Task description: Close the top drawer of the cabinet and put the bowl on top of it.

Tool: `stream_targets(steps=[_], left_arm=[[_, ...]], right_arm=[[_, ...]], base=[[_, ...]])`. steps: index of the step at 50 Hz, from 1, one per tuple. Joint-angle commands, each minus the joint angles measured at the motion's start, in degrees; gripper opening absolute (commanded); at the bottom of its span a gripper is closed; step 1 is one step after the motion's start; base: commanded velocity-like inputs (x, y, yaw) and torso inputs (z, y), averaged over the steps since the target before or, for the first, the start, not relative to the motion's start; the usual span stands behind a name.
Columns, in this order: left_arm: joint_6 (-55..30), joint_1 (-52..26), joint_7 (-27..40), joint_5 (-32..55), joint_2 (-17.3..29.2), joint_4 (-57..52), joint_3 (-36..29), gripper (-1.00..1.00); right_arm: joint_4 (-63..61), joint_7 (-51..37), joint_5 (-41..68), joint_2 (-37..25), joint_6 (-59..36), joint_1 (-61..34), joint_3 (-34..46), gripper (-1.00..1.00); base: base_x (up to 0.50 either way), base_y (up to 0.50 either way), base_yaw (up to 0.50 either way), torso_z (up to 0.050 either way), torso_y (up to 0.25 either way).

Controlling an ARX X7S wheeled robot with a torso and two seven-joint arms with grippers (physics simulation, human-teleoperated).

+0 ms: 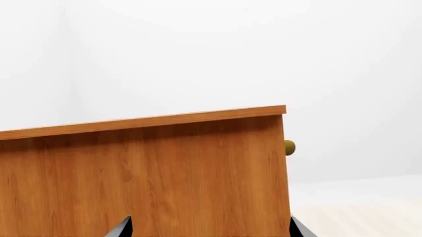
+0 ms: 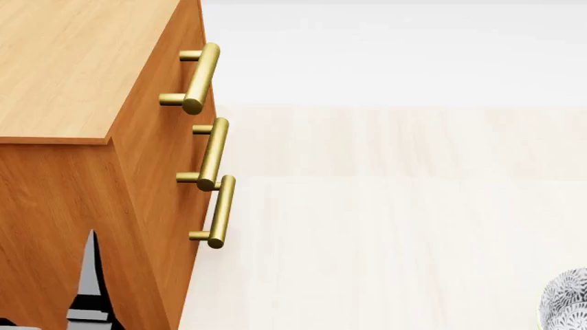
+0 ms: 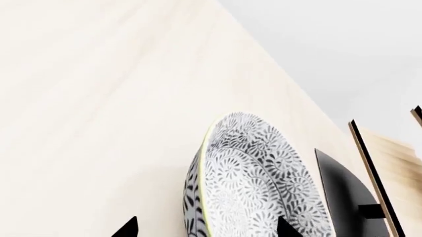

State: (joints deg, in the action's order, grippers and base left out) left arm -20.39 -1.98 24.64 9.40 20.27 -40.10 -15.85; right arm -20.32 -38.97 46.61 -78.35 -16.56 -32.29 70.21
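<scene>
cabinet [image 2: 64,206] orange-brown, lighter woodgrain top; handles [image 2: 213,152] brass; bowl [image 3: 254,182] white w/ dark grey floral, greenish rim; floor [image 2: 394,206] pale wood.

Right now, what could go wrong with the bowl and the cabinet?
The bowl sits between the right gripper's fingertips near their ends; I cannot tell whether they grip it, so a lift may tip or drop it. In the head view it lies at the frame's edge, far from the cabinet. The left gripper is close to the cabinet's side: collision risk.

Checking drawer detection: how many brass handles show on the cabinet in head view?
3, stacked down the cabinet front: top handle, middle handle, bottom handle. None look hidden.
</scene>
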Motion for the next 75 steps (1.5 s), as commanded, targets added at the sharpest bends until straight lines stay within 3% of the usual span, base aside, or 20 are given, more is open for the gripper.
stream_targets(steps=[1,75], left_arm=[[0.7,0.1,0.1,0.1,0.1,0.7,-0.1,1.00],[1.1,-0.3,1.2,0.9,0.9,1.0,-1.0,1.00]], right_arm=[[1.7,0.4,-0.2,0.9,0.9,0.6,0.2,1.00],[7.5,1.9,-0.1,4.5,2.9,1.8,-0.1,1.00]], base=[[0.00,0.00,0.00,0.000,0.000],[0.00,0.00,0.00,0.000,0.000]])
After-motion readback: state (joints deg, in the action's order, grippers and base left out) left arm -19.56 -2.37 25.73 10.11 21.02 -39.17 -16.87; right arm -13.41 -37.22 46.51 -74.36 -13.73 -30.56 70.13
